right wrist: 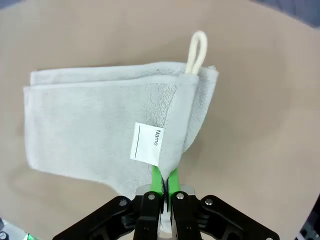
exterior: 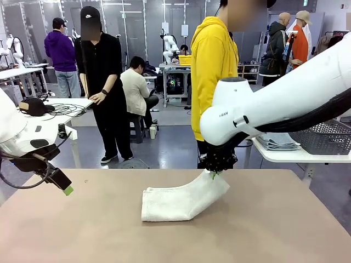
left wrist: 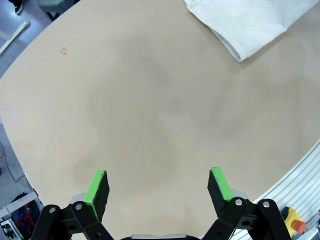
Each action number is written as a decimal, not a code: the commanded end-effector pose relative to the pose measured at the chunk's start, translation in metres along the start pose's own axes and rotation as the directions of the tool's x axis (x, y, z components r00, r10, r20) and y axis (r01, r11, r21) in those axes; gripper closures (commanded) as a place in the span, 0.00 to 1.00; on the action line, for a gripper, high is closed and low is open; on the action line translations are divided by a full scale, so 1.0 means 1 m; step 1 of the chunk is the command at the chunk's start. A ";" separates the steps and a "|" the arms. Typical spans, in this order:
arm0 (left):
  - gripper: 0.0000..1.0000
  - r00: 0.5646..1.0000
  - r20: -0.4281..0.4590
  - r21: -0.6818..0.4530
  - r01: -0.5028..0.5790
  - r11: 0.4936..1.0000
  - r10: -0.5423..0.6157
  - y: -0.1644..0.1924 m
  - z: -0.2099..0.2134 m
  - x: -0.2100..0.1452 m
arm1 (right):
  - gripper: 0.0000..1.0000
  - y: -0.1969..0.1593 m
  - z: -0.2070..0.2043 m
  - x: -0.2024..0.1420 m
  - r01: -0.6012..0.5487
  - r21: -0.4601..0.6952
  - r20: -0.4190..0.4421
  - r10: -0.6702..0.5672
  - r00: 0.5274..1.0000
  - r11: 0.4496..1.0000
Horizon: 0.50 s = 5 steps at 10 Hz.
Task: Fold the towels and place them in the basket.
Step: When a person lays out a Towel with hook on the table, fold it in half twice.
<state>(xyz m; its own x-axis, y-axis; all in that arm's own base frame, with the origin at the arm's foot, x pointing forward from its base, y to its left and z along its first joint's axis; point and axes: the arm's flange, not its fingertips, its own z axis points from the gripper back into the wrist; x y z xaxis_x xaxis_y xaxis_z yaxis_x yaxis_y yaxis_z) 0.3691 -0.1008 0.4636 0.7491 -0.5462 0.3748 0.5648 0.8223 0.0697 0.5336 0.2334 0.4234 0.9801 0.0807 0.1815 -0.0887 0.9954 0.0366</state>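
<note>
At left I see my left claw spread wide above the bench. At centre the folded off-white towel lies on the bench, its right end held raised by my right claw, pinched tight on it.

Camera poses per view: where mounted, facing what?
Front: fixed between arms, faces across table at person; left arm, right arm show.
Left wrist: on left arm, looks down at table; open left tool at bottom.
Right wrist: on right arm, looks down; right tool shut on towel.
Shared: towel in all three.
</note>
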 end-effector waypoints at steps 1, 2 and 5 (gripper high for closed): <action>0.00 1.000 -0.002 0.011 -0.003 1.000 0.003 0.000 0.000 0.001 | 1.00 0.040 0.005 0.003 -0.078 -0.002 -0.005 0.078 0.997 0.997; 0.00 1.000 -0.002 0.011 -0.003 1.000 0.003 0.000 0.000 0.001 | 1.00 0.062 0.007 0.009 -0.106 -0.002 -0.015 0.106 0.994 0.994; 0.00 1.000 -0.002 0.011 -0.003 1.000 0.003 0.000 0.000 0.001 | 1.00 0.112 -0.014 0.029 -0.149 0.057 -0.053 0.152 0.987 0.987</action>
<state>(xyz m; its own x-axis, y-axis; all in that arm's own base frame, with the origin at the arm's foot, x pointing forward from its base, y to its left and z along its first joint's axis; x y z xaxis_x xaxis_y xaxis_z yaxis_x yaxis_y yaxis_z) 0.3692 -0.1007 0.4638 0.7490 -0.5459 0.3754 0.5648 0.8223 0.0689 0.5355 0.3375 0.4216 0.9594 0.2362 0.1545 -0.2469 0.9676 0.0539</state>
